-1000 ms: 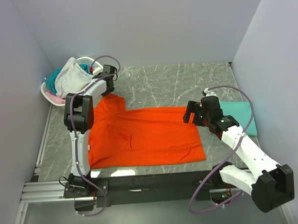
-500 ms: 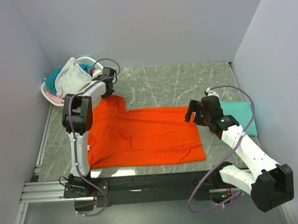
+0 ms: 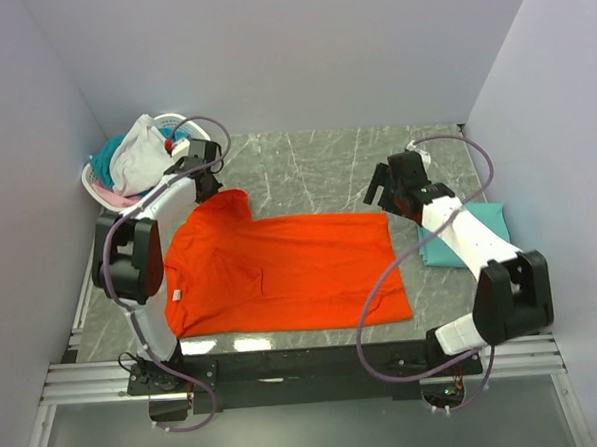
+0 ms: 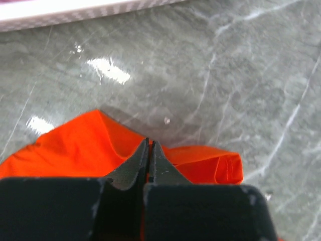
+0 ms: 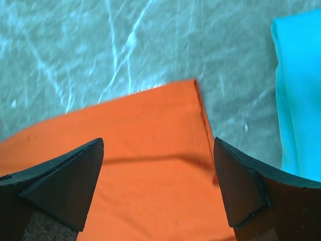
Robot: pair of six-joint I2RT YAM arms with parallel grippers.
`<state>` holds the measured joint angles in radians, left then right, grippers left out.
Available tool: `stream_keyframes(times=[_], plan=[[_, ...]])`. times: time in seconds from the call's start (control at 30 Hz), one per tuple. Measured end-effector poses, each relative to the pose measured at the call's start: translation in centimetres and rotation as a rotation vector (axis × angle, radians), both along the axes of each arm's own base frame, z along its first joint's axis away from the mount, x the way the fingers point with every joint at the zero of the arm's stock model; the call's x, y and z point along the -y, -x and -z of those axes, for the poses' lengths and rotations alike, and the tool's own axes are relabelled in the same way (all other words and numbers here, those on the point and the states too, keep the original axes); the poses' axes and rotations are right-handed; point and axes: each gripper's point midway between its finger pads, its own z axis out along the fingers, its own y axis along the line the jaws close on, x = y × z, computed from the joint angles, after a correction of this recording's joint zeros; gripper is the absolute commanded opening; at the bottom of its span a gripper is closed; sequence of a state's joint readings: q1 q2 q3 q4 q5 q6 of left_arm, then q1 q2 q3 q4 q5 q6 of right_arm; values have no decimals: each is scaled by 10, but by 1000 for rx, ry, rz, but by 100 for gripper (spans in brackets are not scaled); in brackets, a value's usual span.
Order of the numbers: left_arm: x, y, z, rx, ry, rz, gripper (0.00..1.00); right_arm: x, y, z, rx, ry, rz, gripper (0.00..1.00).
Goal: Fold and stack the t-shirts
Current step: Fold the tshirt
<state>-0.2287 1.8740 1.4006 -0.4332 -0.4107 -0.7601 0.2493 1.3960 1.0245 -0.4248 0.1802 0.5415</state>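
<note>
As it lies spread, orange t-shirt (image 3: 281,269): soft, light, limp; best pinched at corners.
Left gripper (image 4: 149,145): closed, pinching its sleeve.
Right gripper (image 5: 158,145): wide apart, empty, over its hem corner.

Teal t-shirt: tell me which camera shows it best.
Top external: the teal t-shirt lies folded at the right, mostly visible, though the right arm crosses it. Right wrist catches only one edge. Left wrist shows none of it.

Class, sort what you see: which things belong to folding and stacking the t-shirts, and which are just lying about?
Belong to the job:
orange tee
folded teal tee
heap of clothes in the basket

Just lying about:
white basket
marble table
</note>
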Motion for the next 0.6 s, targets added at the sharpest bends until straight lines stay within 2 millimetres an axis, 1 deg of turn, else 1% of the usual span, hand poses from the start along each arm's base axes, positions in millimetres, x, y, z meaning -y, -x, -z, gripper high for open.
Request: stream_keyframes(times=[0.07,0.1,0.13,0.27,0.3,0.43,0.5,0.6], plan=[[2,7,-5,9,7,9,1,3,-14,8,-25,10,22,93],[3,11,-7,12,9,14,1,4,-20,14,-40,15,29,91],[5,14,-9,15,13,19,1,4,-27,21,-58,20,37,90],[9,25,-14,22,33,41,1,8,-46,49,-130,38,60,86],[11,28,-15,21,39,48,1,9,-49,57,-149,42,63,84],[13,33,-19,25,47,53,1,9,-58,77,-199,54,68,81],[13,35,-19,25,50,50,1,9,-58,86,-221,59,68,80],[13,37,-17,19,52,47,1,11,-56,96,-250,69,71,76]])
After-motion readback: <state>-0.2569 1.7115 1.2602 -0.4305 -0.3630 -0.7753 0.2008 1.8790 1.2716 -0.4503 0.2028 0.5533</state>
